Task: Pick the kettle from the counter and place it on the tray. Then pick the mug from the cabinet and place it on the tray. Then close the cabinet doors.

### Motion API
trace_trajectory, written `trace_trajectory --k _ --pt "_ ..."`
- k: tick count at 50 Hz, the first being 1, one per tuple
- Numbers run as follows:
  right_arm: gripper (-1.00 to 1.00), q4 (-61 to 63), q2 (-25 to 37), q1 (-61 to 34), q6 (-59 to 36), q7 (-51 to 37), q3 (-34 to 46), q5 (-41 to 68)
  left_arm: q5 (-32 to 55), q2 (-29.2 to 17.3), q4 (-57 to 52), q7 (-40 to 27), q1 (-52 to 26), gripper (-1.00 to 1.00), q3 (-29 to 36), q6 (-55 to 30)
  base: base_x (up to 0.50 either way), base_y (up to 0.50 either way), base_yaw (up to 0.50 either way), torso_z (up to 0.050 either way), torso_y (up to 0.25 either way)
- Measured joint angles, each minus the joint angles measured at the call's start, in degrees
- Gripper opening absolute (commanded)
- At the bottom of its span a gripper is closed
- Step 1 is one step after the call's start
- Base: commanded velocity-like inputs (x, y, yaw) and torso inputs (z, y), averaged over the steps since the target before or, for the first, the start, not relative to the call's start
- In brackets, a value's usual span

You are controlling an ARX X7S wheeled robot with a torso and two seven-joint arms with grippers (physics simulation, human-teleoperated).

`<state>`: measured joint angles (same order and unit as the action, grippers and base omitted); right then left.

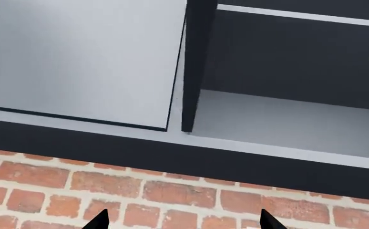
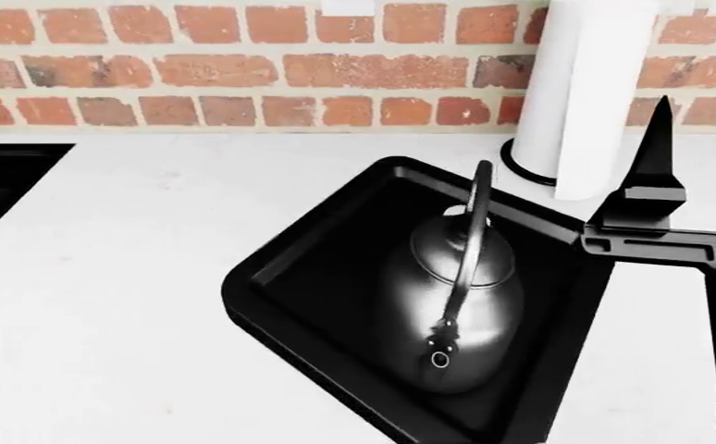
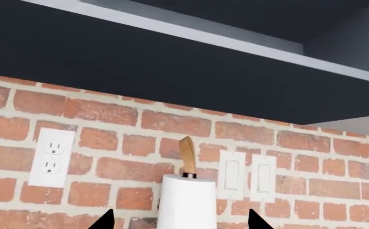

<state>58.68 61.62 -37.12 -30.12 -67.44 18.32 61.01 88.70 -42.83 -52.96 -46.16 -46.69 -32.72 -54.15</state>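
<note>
Kettle (image 2: 450, 305) is sitting on the tray (image 2: 296, 268) on the counter (image 2: 124, 277); both grippers' fingers are standing apart, holding nothing.

The rounded metal kettle (image 2: 454, 305) is shiny silver, darkly mirrored, with a black-edged arched handle. It sits in a glossy black rectangular tray (image 2: 296, 277) on a flat white worktop (image 2: 111, 277) with faint speckles. Behind runs a red-brown brick wall (image 2: 210, 69) with pale mortar lines — carrying a white outlet plate (image 3: 51, 157) and white switch plates (image 3: 247, 175). The tall paper-towel roll (image 3: 186, 202) is white, topped by a tan loop (image 3: 187, 156). The cabinet (image 1: 286, 62) is dark navy inside, with a light grey shelf floor and a pale grey door (image 1: 76, 57) — dark-edged.
</note>
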Motion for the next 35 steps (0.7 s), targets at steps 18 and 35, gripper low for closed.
trace_trajectory --k 18,35 --pt "1.00 -0.42 0.64 0.32 1.69 -0.26 0.59 -0.04 -1.59 -1.23 0.99 -1.39 -0.99 1.00 0.40 -0.14 0.00 0.31 0.00 0.000 0.000" --pt "1.00 -0.27 2.94 1.32 3.14 -2.17 -0.32 1.69 -4.04 -8.27 9.53 -10.44 -14.90 1.00 8.75 -2.75 0.00 0.00 0.00 0.000 0.000"
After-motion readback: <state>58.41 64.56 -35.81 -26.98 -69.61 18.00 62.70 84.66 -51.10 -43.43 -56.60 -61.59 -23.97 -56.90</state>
